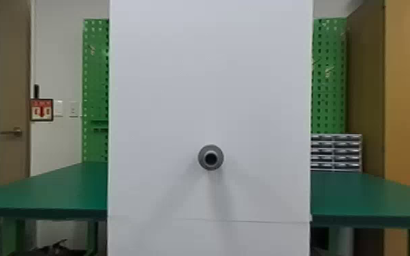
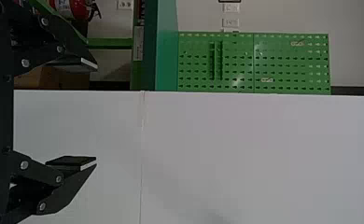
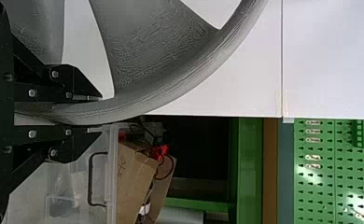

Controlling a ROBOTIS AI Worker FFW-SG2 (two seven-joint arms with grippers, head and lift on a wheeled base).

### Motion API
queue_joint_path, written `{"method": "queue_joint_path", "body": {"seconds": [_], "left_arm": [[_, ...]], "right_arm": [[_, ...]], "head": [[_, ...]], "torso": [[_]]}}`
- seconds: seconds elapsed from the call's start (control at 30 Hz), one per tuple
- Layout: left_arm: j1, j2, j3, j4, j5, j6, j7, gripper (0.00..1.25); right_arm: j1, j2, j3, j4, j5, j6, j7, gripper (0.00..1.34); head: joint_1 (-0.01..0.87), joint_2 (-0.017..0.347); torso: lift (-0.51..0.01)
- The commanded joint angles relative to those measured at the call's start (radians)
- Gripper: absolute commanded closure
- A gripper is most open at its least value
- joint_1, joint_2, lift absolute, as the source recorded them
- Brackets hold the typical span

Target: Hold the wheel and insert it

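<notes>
One white panel [image 1: 211,85] before green table [image 1: 54,194]

White panel [image 1: 211,85], gray peg [image 1: 210,157] on it, green table [image 1: 61,187]

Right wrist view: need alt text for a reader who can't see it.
The right gripper grips the rim of a large gray spoked wheel in front of a white panel. Beyond are a clear plastic bin, a cardboard box and a green pegboard.

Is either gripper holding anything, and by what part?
The right gripper holds the gray wheel by its outer rim; the left gripper is open and empty.
</notes>
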Motion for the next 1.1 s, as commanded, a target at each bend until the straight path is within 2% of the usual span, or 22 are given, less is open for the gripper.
{"method": "queue_joint_path", "body": {"seconds": [0.0, 0.7, 0.83, 1.07], "left_arm": [[0.000, 0.000, -0.003, 0.000, 0.001, 0.000, 0.000, 0.53], [0.003, 0.000, -0.004, -0.002, 0.007, -0.002, 0.000, 0.53], [0.003, 0.000, -0.004, 0.000, 0.007, -0.002, 0.000, 0.53], [0.003, 0.000, -0.004, -0.002, 0.007, -0.002, 0.000, 0.53]], "right_arm": [[0.002, 0.000, -0.002, 0.000, 0.000, 0.000, 0.000, 1.18], [-0.002, 0.008, -0.002, -0.010, 0.010, 0.002, 0.000, 1.18], [-0.008, 0.018, -0.012, -0.052, 0.019, 0.046, -0.001, 1.18], [-0.037, 0.044, -0.034, -0.175, 0.069, 0.176, -0.001, 1.18]], "head": [[0.005, 0.091], [0.005, 0.091], [0.005, 0.091], [0.005, 0.091]], "torso": [[-0.481], [-0.480], [-0.480], [-0.480]]}}
